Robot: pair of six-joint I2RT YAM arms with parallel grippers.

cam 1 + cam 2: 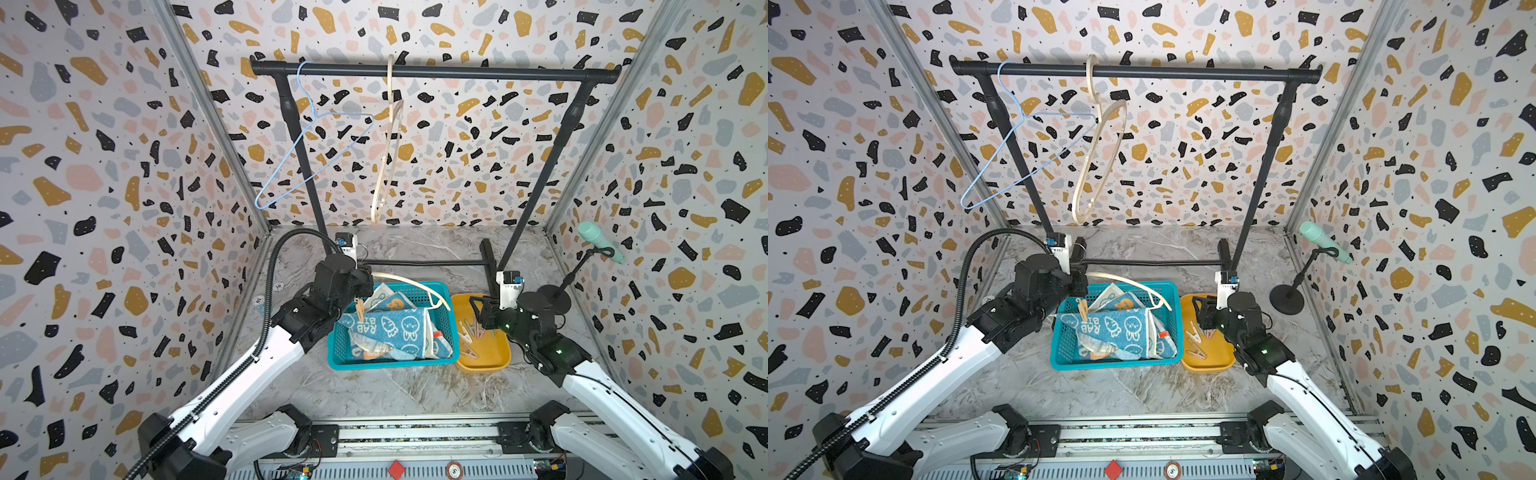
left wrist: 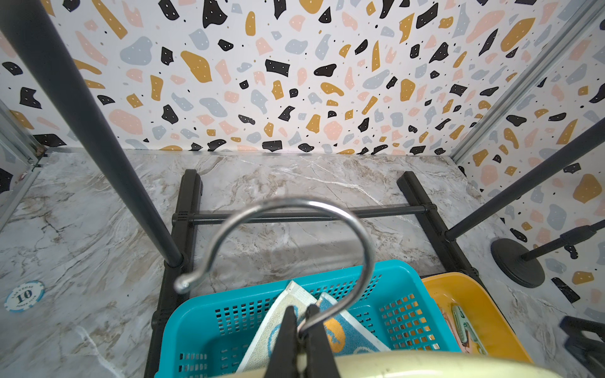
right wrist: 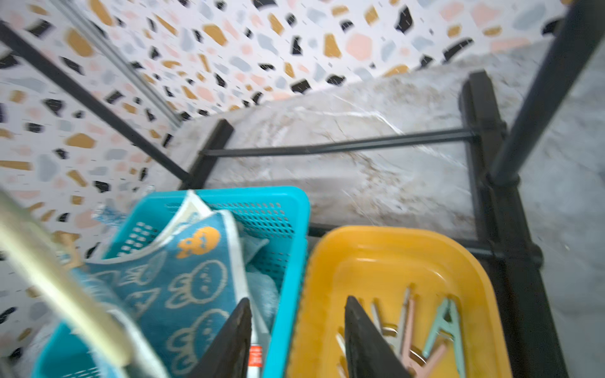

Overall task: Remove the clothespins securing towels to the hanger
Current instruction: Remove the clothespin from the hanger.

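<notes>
Teal basket (image 1: 338, 345) holds towels (image 1: 395, 328) (yellow tray (image 1: 494, 349), clothespins (image 1: 471, 332)).

Teal basket (image 1: 390, 363): looks like glossy moulded plastic, perforated walls. Inside it, rabbit towel (image 1: 395, 328), fuzzy matt terry cloth with a flatter cream hem. Just beside the basket, yellow tray (image 1: 484, 367), smooth shiny plastic, plus pastel clothespins (image 1: 469, 332), slick plastic too. Over the basket's back rim, hanger hook (image 2: 294, 203), polished bare metal, on a smooth cream hanger body (image 1: 415, 285). Behind the basket, rack (image 1: 432, 73) in matt dark tubing. Under the basket, tabletop (image 1: 374, 395), marble-look with a soft sheen.
</notes>
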